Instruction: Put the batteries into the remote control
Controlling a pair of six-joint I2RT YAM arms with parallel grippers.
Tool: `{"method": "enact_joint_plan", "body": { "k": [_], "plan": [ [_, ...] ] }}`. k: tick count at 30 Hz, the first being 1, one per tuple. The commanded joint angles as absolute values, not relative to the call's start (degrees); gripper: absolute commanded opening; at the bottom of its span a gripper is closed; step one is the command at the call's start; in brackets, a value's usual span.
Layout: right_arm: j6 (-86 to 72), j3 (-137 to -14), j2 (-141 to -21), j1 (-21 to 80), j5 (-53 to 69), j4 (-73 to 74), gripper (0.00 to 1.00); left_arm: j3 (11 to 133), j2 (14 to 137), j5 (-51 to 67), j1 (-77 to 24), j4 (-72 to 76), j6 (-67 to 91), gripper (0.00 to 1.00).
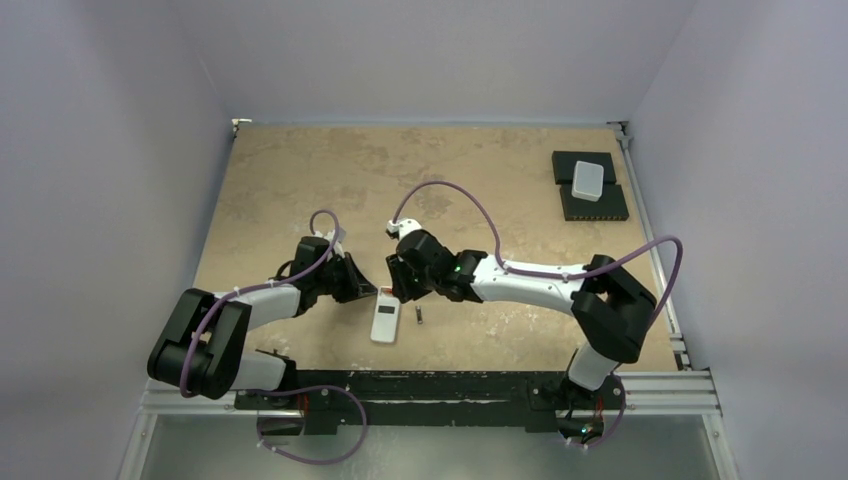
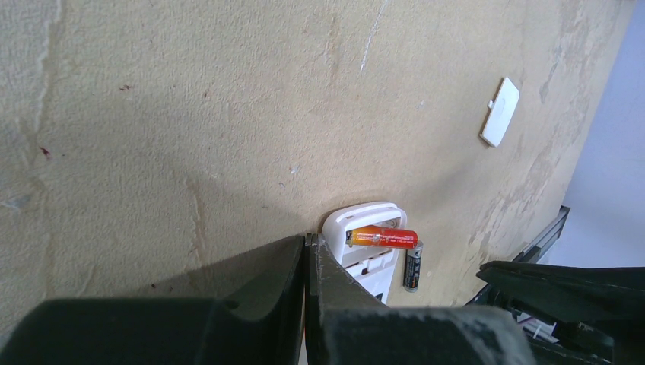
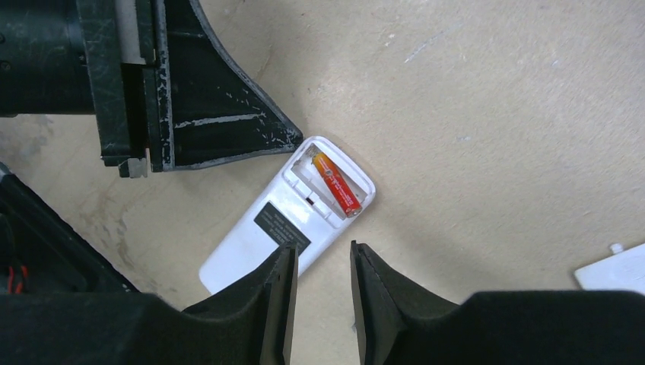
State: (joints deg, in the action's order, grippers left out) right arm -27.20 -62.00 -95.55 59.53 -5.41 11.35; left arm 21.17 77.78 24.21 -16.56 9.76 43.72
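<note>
Across the open remote control [image 3: 266, 236] a battery [image 3: 336, 182] lies crooked. The left gripper [image 2: 307, 242] is closed at its corner and the right gripper [image 3: 323, 262] parted, empty. Pressing may flip the battery out.

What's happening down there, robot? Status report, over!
Left gripper shut, tips at remote control edge. Right gripper open, empty, above it. One battery in open compartment, second battery on table beside. Nothing blocking.

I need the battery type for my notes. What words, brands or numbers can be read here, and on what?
Nothing is legible.
Dark label on the back of the remote control: print too small to read.
Battery in the compartment: small print, blurred.
Battery beside the remote: markings too small.
</note>
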Motion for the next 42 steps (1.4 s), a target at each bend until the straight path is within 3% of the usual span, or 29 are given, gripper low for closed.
{"method": "enact_joint_plan", "body": {
  "k": [1,15,42],
  "plan": [
    [-36.26,-59.93,-94.22,59.68,-6.87,5.49,0.38,21.85,77.52,25.15,-16.70,11.46,42.45,0.02],
    [-45.48,-59.07,-97.44,59.60,-11.11,4.40,0.32,21.76,77.26,25.48,-16.70,11.56,42.50,0.02],
    [-46.82,-60.11,-99.49,59.33,-12.49,5.91,0.25,21.74,77.17,25.39,-16.74,11.48,42.50,0.02]
  ]
}}
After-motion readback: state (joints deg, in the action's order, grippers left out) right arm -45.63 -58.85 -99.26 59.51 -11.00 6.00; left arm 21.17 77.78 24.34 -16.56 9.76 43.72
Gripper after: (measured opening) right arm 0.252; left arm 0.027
